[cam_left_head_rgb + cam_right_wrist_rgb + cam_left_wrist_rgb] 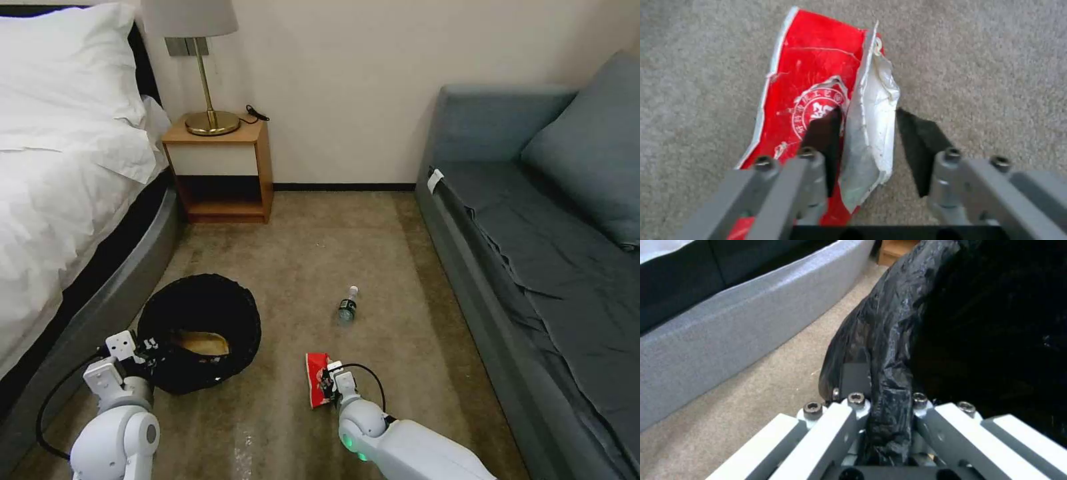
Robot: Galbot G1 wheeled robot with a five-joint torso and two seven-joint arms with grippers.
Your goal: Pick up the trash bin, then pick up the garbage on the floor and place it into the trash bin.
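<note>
The trash bin (200, 320), round and lined with a crinkled black bag, sits low at the left beside the bed, its mouth facing up. A tan-yellow piece of garbage (200, 343) lies inside it. My left gripper (145, 351) is shut on the bin's near rim; the left wrist view shows the black bag (907, 323) pinched in that left gripper (884, 390). A red-and-white packet (313, 379) lies flat on the carpet. My right gripper (328, 383) is down over it and open, and the right wrist view shows the right gripper (867, 133) straddling the raised white flap of the packet (809, 83). A small clear bottle (347, 307) lies farther out.
The bed (60, 200) with its grey base (729, 323) runs along the left, close to the bin. A wooden nightstand (220, 167) with a brass lamp (208, 100) stands at the back wall. A grey sofa (533, 253) lines the right side. Carpet lies between them.
</note>
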